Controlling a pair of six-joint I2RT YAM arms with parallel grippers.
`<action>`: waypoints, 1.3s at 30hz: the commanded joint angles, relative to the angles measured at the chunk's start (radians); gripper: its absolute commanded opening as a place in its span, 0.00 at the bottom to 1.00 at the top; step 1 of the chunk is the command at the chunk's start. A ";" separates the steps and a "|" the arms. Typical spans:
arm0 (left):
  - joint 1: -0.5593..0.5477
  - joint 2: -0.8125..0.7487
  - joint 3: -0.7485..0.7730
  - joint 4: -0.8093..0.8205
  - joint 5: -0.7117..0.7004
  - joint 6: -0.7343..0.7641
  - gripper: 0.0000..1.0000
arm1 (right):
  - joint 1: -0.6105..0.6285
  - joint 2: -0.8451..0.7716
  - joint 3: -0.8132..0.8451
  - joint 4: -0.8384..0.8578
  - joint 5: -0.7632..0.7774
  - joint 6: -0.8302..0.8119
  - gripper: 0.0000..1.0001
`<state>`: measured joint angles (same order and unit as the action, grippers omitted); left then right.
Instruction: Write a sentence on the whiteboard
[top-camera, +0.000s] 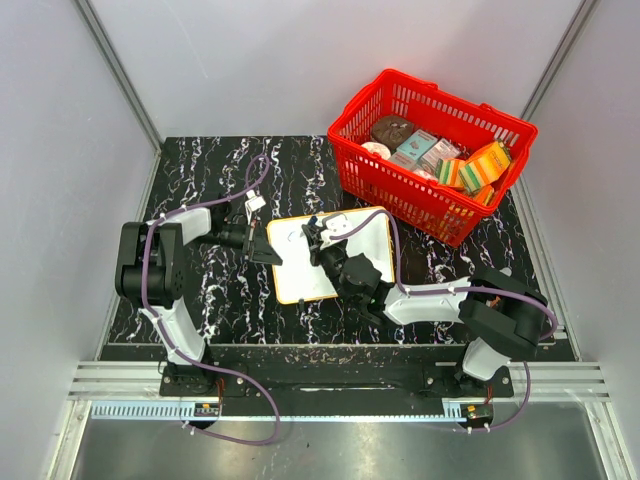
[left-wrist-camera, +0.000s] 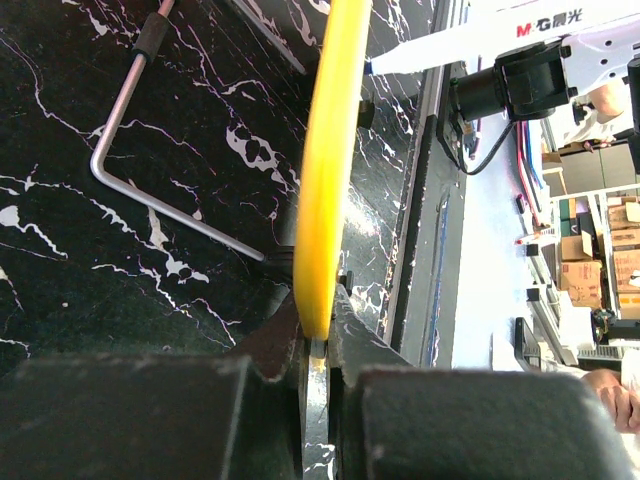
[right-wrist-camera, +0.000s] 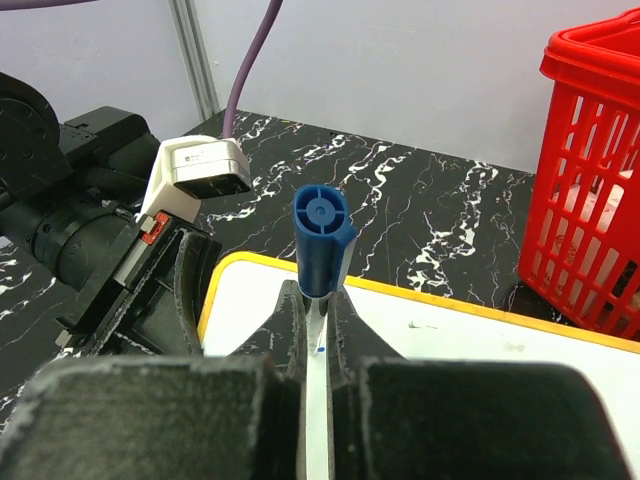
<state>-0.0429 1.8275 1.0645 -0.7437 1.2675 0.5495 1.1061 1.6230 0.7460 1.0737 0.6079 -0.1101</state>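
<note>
The whiteboard (top-camera: 345, 262), white with a yellow rim, lies tilted on the black marble table. My left gripper (top-camera: 268, 248) is shut on its left edge. In the left wrist view the rim (left-wrist-camera: 335, 130) runs edge-on into the left gripper (left-wrist-camera: 318, 338). My right gripper (top-camera: 318, 240) hangs over the board's upper left part, shut on a marker. This marker (right-wrist-camera: 322, 232) shows its blue end, clamped upright in the right gripper (right-wrist-camera: 318, 300), above the whiteboard (right-wrist-camera: 470, 345). Its white barrel (left-wrist-camera: 450, 45) also appears in the left wrist view. The start of the sentence is in view; a blue stroke shows.
A red basket (top-camera: 432, 152) holding several packaged goods stands at the back right, close to the board's far corner; in the right wrist view the red basket (right-wrist-camera: 590, 190) is at the right. A bent metal rod (left-wrist-camera: 150, 195) behind the board is its stand.
</note>
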 joint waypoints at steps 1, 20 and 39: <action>-0.011 0.023 0.018 -0.003 -0.129 0.053 0.00 | -0.006 -0.005 -0.008 -0.009 -0.011 0.036 0.00; -0.011 0.024 0.020 -0.003 -0.129 0.052 0.00 | -0.005 -0.041 -0.043 -0.008 0.046 0.029 0.00; -0.011 0.021 0.018 -0.003 -0.126 0.052 0.00 | -0.009 0.012 0.029 0.049 0.110 -0.014 0.00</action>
<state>-0.0429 1.8347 1.0676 -0.7467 1.2678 0.5522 1.1057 1.6180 0.7349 1.0817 0.6743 -0.1040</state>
